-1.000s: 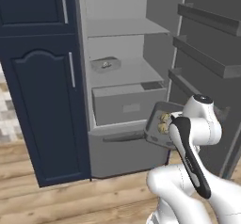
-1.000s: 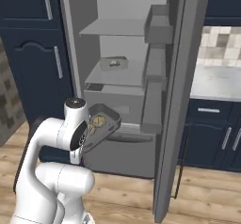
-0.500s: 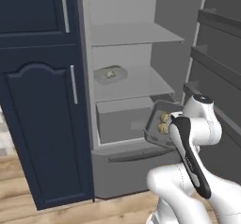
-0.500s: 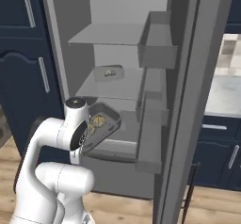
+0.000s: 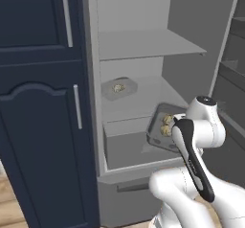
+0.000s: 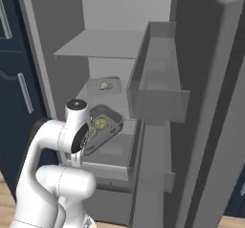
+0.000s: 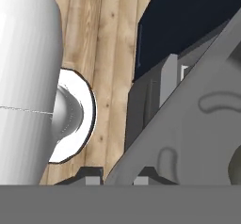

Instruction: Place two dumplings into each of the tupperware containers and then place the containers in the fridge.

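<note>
The gripper [image 7: 117,173] is clamped on the tilted container [image 5: 161,132] rim. The two dumplings [image 5: 166,125] could slide out, or the container could clip the fridge [image 5: 143,45] drawer ahead.

Both base views near, facing open fridge [image 5: 143,45], hand view floorward

Matt grey fridge [image 5: 143,45] shelves, smooth dark plastic-looking tray [image 6: 109,125], glossy navy cabinet [image 5: 38,126], planked wood floor [image 7: 103,53].
</note>
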